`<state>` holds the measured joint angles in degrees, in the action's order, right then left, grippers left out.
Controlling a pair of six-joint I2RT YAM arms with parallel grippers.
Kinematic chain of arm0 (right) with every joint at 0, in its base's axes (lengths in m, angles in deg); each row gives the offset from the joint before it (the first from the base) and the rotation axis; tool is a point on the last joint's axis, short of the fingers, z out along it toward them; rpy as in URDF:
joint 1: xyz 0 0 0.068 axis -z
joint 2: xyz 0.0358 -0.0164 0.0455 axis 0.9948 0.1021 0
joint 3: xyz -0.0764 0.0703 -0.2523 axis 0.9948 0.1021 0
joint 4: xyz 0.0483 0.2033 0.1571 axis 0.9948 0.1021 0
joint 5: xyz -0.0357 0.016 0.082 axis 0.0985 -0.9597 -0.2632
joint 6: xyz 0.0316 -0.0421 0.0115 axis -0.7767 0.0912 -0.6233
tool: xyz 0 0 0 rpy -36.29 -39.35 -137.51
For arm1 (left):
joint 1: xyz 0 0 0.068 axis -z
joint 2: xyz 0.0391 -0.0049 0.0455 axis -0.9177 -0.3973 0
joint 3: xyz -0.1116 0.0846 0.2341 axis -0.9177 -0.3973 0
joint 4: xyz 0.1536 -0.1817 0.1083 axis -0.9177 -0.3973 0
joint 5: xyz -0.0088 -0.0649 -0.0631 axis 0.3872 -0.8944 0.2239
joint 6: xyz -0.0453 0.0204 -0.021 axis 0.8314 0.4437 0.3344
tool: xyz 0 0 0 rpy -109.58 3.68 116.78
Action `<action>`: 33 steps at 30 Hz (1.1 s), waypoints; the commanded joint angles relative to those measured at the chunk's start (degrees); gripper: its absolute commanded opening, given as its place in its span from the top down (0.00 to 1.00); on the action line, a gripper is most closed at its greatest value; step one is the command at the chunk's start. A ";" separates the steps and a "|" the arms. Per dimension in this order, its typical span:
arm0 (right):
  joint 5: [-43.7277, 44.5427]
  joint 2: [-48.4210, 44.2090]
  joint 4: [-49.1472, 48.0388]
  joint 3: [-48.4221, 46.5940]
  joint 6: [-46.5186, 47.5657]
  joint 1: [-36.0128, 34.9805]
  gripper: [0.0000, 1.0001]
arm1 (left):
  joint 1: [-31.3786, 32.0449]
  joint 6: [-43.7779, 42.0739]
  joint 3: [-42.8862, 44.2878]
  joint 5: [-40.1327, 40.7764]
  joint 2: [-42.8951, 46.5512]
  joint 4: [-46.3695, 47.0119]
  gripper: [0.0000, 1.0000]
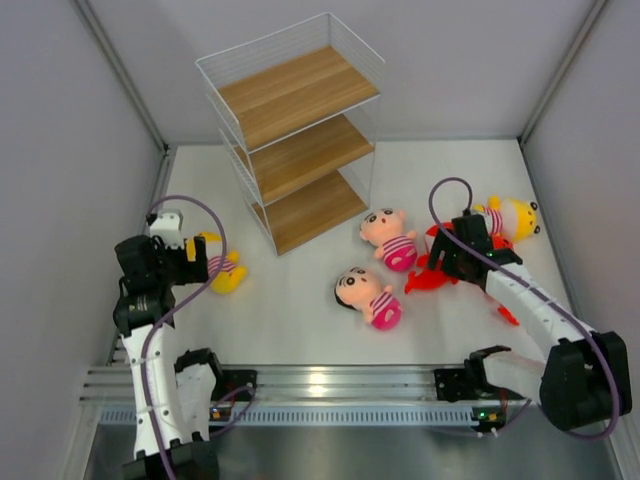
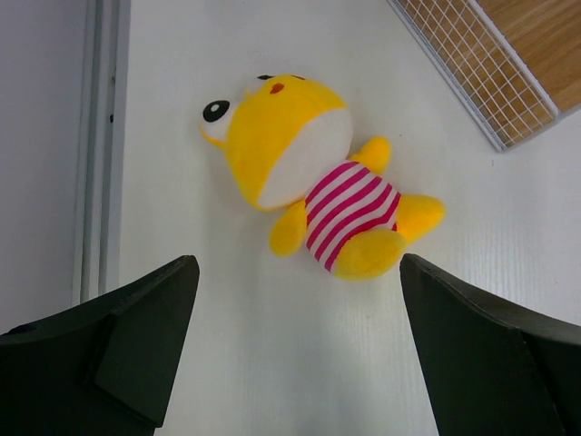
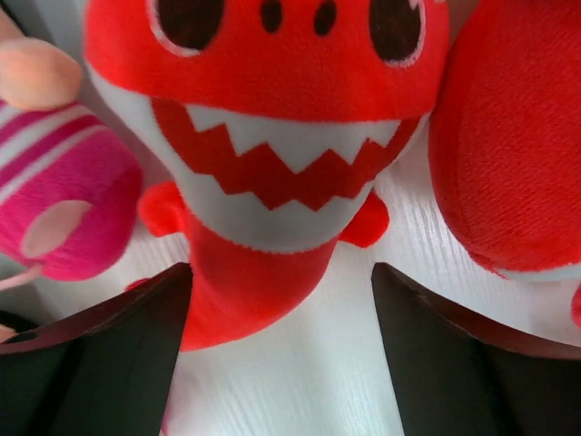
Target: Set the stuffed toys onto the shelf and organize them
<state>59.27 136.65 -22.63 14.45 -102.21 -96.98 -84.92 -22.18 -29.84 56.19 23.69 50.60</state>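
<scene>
The shelf stands at the back centre, and all the toys I see lie on the white table. My left gripper is open, just short of a yellow figure in a pink-striped shirt, which lies beyond the fingertips. My right gripper is open and hovers low over a red shark, with the shark's tail between the jaws. A second red shark lies right beside it. Two boy dolls lie mid-table. The other yellow figure lies behind the right arm.
Grey walls close in the table on the left, right and back. A corner of the shelf's wire frame is close to the left yellow figure. A boy doll's pink-striped body touches the left side of the shark.
</scene>
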 commanded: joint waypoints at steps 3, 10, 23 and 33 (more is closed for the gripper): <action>5.42 5.74 -9.33 2.15 -3.46 -1.13 0.42 | 0.40 0.74 0.00 -0.59 0.46 2.36 0.01; 7.96 2.60 -7.59 -1.97 -0.92 -1.22 1.00 | 0.92 0.47 0.00 -1.38 0.99 2.10 0.01; 1.56 -3.59 15.69 -38.96 24.29 -11.22 1.00 | 0.92 2.23 17.84 -33.43 -0.24 -10.73 0.01; 2.79 13.56 20.26 -58.30 26.69 -32.33 1.00 | 0.92 2.49 17.41 -32.59 3.98 -11.88 0.01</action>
<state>61.72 145.48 -7.22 -37.35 -77.20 -128.91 -84.04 -20.17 -12.42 24.31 26.99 39.45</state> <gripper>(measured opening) 0.024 0.987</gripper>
